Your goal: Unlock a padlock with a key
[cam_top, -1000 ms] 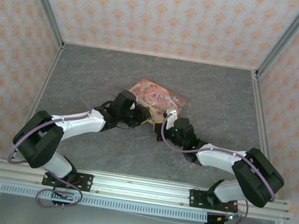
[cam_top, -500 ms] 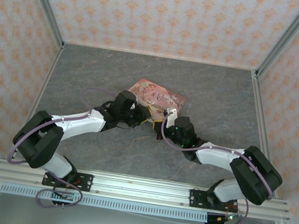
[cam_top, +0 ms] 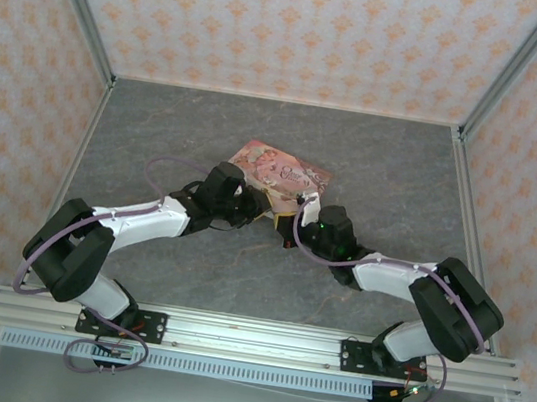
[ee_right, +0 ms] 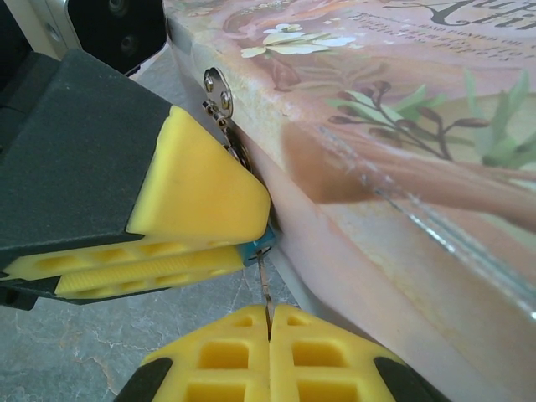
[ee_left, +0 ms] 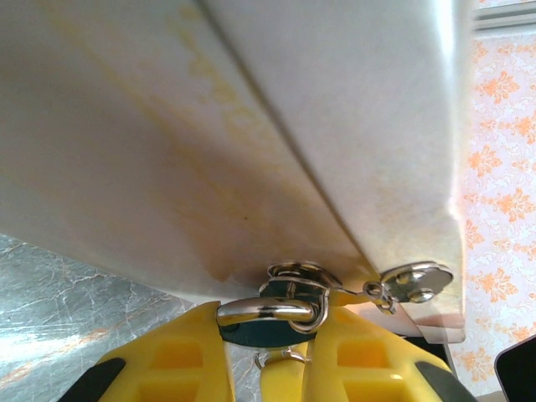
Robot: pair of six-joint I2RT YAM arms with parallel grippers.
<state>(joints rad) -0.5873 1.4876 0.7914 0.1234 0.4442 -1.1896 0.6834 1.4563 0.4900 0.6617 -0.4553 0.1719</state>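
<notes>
- Top external: on the grey worktop [cam_top: 159,124], left end effector [cam_top: 259,212] and right end effector [cam_top: 290,227] tip to tip, just at 6 o'clock of the pink box [cam_top: 288,174].
- Left wrist: left end effector pinching the padlock [ee_left: 270,328] between yellow pads; silver shackle [ee_left: 266,311] through the hasp on the box's side, hasp plate [ee_left: 416,280] at 3 o'clock of it.
- Right wrist: right end effector pressed together on the thin key [ee_right: 265,289], pointing to 12 o'clock and reaching the padlock's teal corner, tucked under the left yellow pad [ee_right: 201,201] against the box's side.
</notes>
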